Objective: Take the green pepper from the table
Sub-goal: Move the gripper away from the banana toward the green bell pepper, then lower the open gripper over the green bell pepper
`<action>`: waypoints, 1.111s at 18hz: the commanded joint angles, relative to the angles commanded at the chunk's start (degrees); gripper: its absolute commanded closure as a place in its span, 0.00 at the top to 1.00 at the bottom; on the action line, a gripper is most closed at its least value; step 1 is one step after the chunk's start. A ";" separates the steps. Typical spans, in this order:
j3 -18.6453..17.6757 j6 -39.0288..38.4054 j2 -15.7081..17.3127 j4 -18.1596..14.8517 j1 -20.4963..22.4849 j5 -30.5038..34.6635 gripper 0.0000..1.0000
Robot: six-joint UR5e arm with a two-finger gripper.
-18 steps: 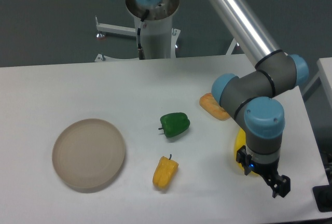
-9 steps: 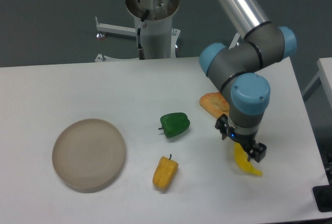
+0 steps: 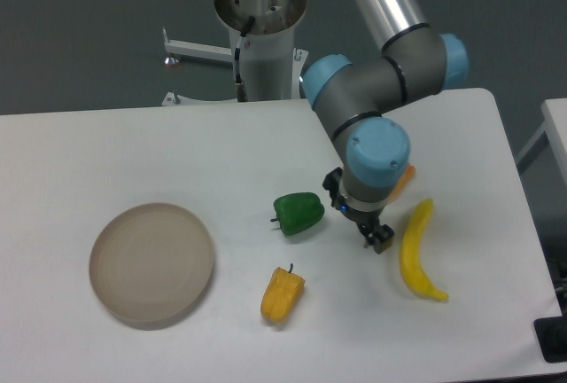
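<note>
Broadly, the table (image 3: 106,144) is a white top that fills most of the view, with its back edge running in front of the arm's base and a rounded corner at the far right. Much bare surface lies on the left and along the back edge, and also along the front edge at the right. The arm (image 3: 381,90) reaches from the upper middle down over the centre-right of the table. The round beige plate (image 3: 151,263) sits at the left front and holds nothing. The yellow banana (image 3: 416,250) lies to the right of the arm's wrist, near the right side. The green pepper (image 3: 299,213) rests on the table near the centre, just left of the gripper (image 3: 361,223) and apart from it. The yellow pepper (image 3: 283,294) lies in front of the green one, near it but not touching. The gripper hangs low under the wrist; its fingers are parted wide, and no object is seen in it.
</note>
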 joint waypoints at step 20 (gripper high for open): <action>-7.12 -0.18 2.11 2.20 -2.38 -0.09 1.00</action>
